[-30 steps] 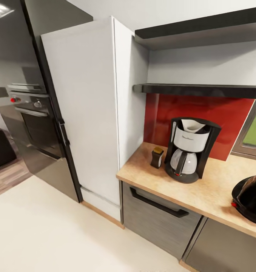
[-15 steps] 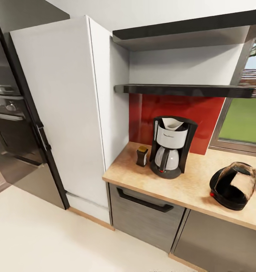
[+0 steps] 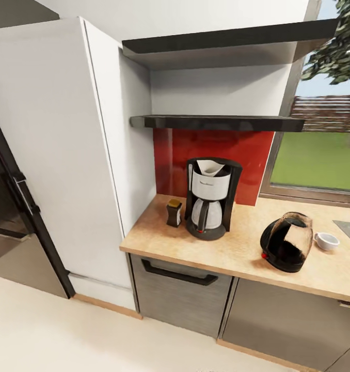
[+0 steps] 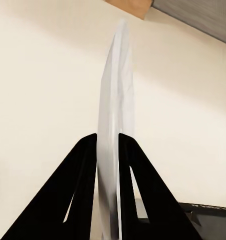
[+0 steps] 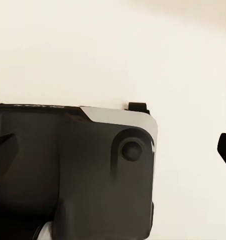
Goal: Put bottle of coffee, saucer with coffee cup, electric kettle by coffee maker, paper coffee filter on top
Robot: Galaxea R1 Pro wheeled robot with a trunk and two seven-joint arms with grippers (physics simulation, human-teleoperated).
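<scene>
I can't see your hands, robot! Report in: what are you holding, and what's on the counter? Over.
Left tool shut on saucer, edge-on. Right tool unclear. Coffee maker with filter, bottle beside; kettle and cup on countertop.

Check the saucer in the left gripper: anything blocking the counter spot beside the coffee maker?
Nothing visible does. The left gripper pinches the saucer edge-on. On the countertop, the stretch between the coffee maker and the electric kettle looks bare; the bottle of coffee occupies the other side.
</scene>
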